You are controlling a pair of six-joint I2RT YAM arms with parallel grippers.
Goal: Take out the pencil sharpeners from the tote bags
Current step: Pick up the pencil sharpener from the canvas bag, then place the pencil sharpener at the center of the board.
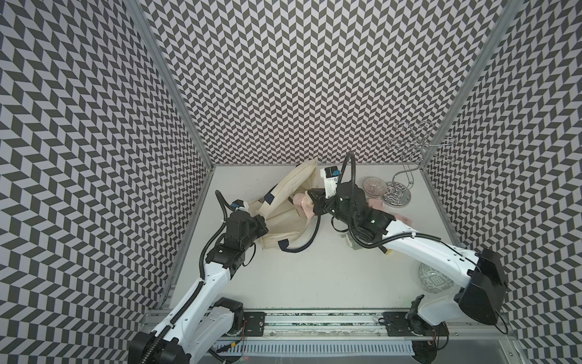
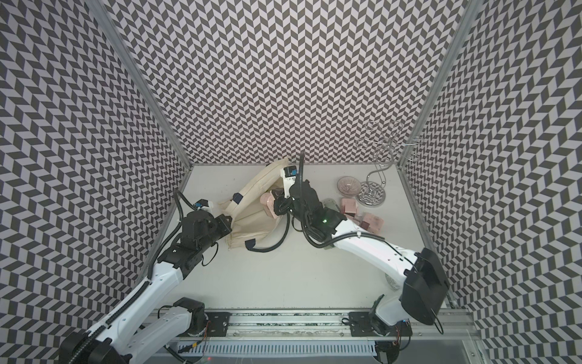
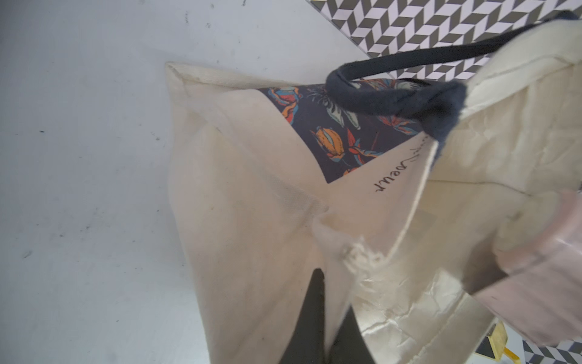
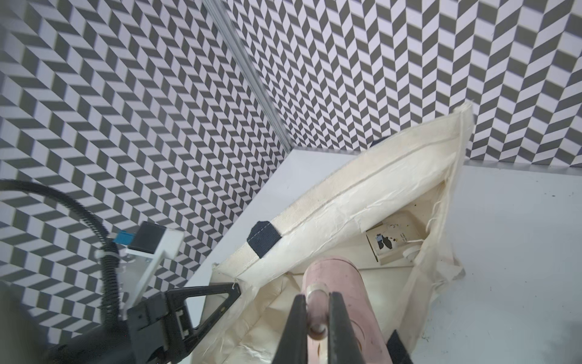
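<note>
My left claw [image 3: 330,302] is shut tight on the cream canvas of the tote bag [image 1: 297,181], pinching the rim on the side nearest the table's [image 1: 299,283] left edge, with the cloth caught between the two dark fingers. The bag lies on its side, running from the middle of the far edge towards the left front. Its mouth gapes towards the table's middle, and one navy handle [image 1: 297,249] loops out onto the table on the near side. The left wrist view shows the bag's dark floral panel [image 3: 340,135] and a bit of script lettering beside it. My right claw [image 4: 316,312] is closed on a narrow knob sticking out of the pink sharpener [image 4: 333,274], which sits right at the open mouth over the bag's lower panel. I cannot tell whether it rests on the cloth or hangs clear of it. Deeper inside the bag lies a cream sharpener [image 4: 393,242] with a small printed picture on its face. A second pink sharpener [image 2: 349,205] and a third pink sharpener [image 2: 374,222] stand out on the table near the far right corner. They are just beside the pink glass bowl [image 2: 349,186] and the round foot of the chrome wire stand [image 2: 371,197].
</note>
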